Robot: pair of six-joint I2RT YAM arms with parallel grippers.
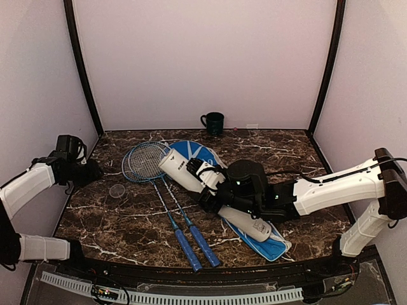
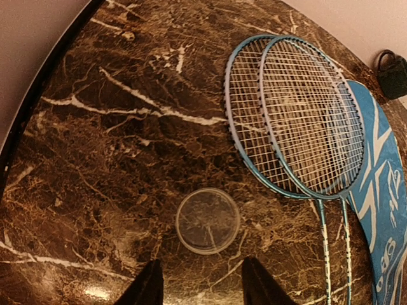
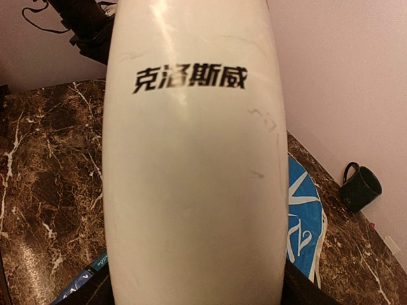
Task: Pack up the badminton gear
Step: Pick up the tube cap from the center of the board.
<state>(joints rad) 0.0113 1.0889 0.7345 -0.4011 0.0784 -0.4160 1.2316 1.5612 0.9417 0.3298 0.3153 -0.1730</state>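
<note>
While the right gripper (image 1: 205, 184) clasps the long white tube (image 1: 177, 168) partway along its length, the tube slanting across the blue cover (image 1: 187, 150) just beside the two rackets (image 1: 146, 162), the left gripper (image 2: 200, 286) hangs partly open and empty, a clear round lid (image 2: 208, 220) just ahead of it.

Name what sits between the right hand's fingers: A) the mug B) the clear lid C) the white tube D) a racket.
C: the tube fills the right wrist view, with the right hand straddling it, a finger on each side.
</note>
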